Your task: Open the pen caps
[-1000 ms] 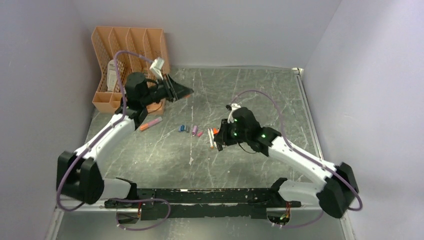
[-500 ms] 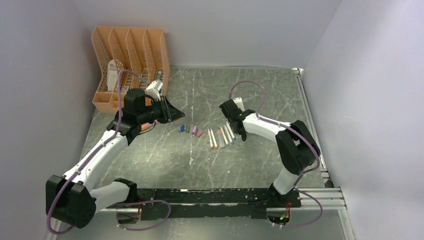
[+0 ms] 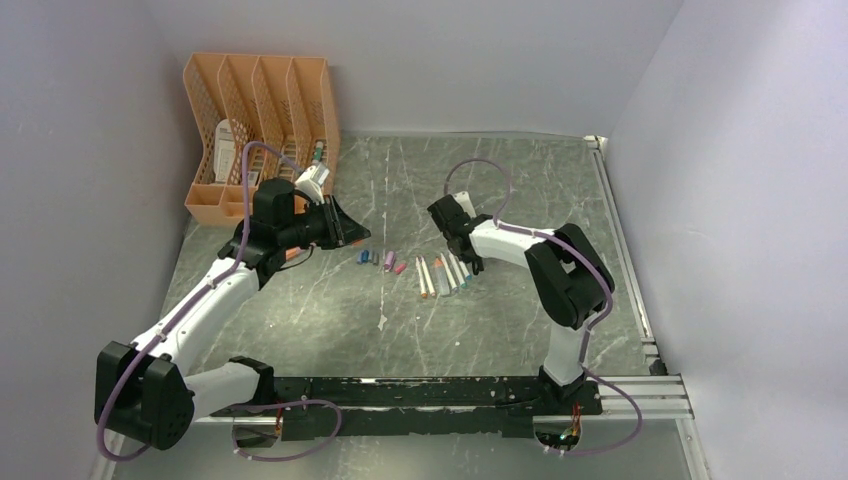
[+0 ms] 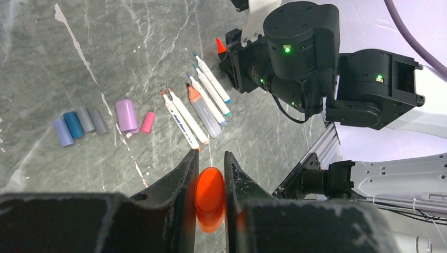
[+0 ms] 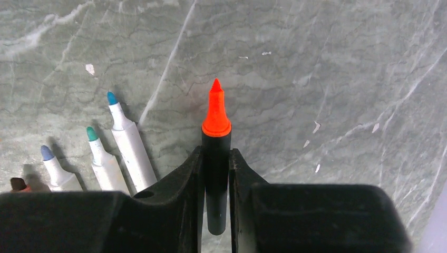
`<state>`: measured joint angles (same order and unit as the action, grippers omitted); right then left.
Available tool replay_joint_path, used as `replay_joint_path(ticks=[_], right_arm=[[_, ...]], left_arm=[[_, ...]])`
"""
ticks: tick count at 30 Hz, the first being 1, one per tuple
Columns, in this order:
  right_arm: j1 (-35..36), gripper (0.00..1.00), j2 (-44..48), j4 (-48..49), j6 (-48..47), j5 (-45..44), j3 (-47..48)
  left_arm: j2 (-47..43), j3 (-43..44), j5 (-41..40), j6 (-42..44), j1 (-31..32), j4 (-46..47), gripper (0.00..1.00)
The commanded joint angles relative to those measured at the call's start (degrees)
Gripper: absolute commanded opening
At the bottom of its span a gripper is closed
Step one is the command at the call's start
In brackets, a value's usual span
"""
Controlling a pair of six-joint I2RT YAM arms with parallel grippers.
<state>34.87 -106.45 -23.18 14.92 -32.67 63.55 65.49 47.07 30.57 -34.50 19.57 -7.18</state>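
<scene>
Left gripper (image 4: pixel 210 162) clamped on an orange cap (image 4: pixel 210 192), pads squeezing its round side wall, held well above the surface (image 3: pixel 520 190). Right gripper (image 5: pixel 216 154) clamped on the black marker (image 5: pixel 216 190) mid-barrel, with the bare orange tip (image 5: pixel 215 113) pointing out past the fingers; cap and marker are well apart, so this one reads as opened. Other caps lie loose in a short row on the surface: lilac-blue (image 4: pixel 62 132), teal (image 4: pixel 73 124), two grey (image 4: pixel 84 119), then purple (image 4: pixel 126 115) with pink (image 4: pixel 147 122) just beside it. Right of them is a row of pens (image 4: pixel 203 113), nibs showing, none capped as far as I can see. Judgement on handling: the caps are light, rigid and smooth, and prone to roll or squirt out of a pinch, so take them across the side wall at mid-length, not at the rim. The marker is stiff and light; grip the barrel well back from the tip, which would smear on contact. Only container is an orange slotted rack (image 3: pixel 258 62) at the far left corner. A white item stands in its leftmost slot; the other slots are partly screened by the left arm, contents unclear.
</scene>
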Motion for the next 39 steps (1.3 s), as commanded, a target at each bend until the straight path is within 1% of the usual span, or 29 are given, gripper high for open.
replay_joint_path(ticks=[1,5,9,15,20,25,27,33,39], right_arm=[[-0.1,0.12,-0.8,1.1,-0.1,0.9,1.8],[0.0,0.25,-0.1,0.8,0.4,2.0,1.6],[0.0,0.31,1.2,0.3,0.7,2.7,1.1],[0.0,0.35,4.5,-1.6,1.2,3.0,1.0],[0.0,0.39,9.1,-4.2,1.5,3.3,2.2],[0.0,0.44,14.2,-6.3,2.0,4.2,2.5],[0.1,0.46,16.4,-6.8,2.5,5.0,1.9],[0.1,0.53,23.8,-5.2,4.8,12.0,-3.3],[0.0,0.54,28.3,-3.2,6.1,16.4,-8.5]], left_arm=[[-0.2,-0.1,-0.7,0.8,0.2,-0.3,0.07],[0.1,-0.1,-0.8,0.7,0.2,-0.3,0.07],[0.7,0.3,-2.0,0.9,0.2,-1.4,0.07],[1.7,1.2,-3.2,1.0,0.2,-2.7,0.07],[3.1,2.3,-4.7,1.6,0.2,-4.5,0.07],[6.6,4.2,-7.6,2.8,0.2,-7.2,0.07],[8.7,5.3,-9.6,3.8,0.2,-8.6,0.07],[15.9,9.4,-17.4,7.2,0.9,-11.7,0.07],[23.7,12.9,-24.0,9.1,2.1,-12.6,0.07]])
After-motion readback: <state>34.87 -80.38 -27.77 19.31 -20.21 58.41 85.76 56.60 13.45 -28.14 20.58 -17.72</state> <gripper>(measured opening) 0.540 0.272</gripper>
